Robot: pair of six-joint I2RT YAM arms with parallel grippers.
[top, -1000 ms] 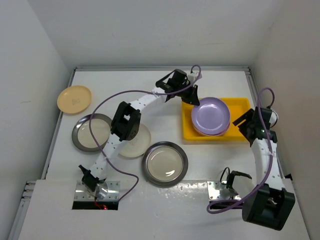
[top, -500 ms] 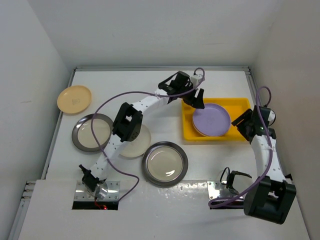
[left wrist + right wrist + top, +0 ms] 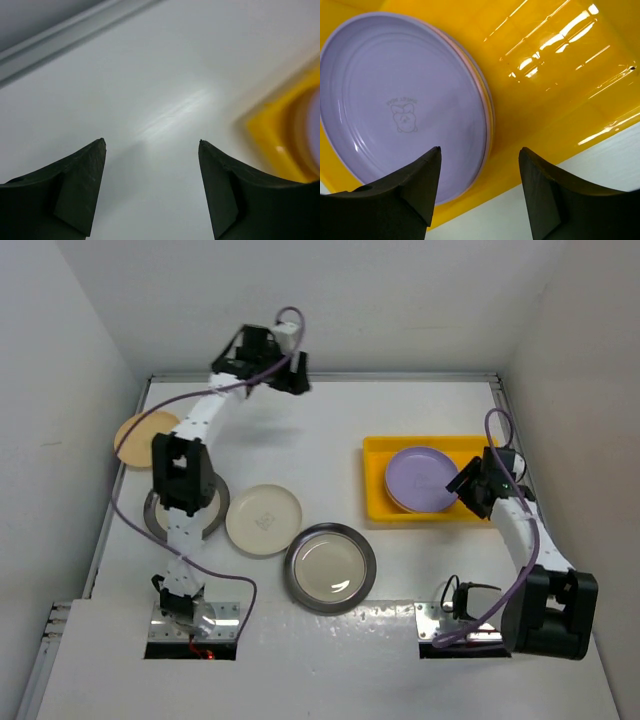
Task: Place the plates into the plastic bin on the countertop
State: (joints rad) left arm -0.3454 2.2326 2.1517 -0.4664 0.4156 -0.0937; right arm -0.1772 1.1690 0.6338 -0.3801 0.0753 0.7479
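Note:
The yellow plastic bin (image 3: 377, 502) sits at the right of the white countertop (image 3: 330, 430) and holds a stack of plates topped by a lilac one (image 3: 420, 476). My right gripper (image 3: 468, 487) hovers open over the stack's right edge, nothing between its fingers; in its wrist view the lilac plate (image 3: 405, 105) lies on the other plates. My left gripper (image 3: 295, 378) is open and empty, high over the back of the countertop. Outside the bin lie a cream plate (image 3: 264, 520), a steel-rimmed plate (image 3: 330, 567), another steel one (image 3: 153, 515) partly under the left arm, and a pale orange plate (image 3: 135, 438).
White walls close in the back and both sides. A metal strip (image 3: 60, 40) runs along the back edge. The bin's corner (image 3: 280, 135) shows at the right of the left wrist view. Purple cables loop off both arms.
My left gripper opened, left the lilac plate on the stack in the bin and swung away to the back left. My right gripper moved in toward the stack's right edge.

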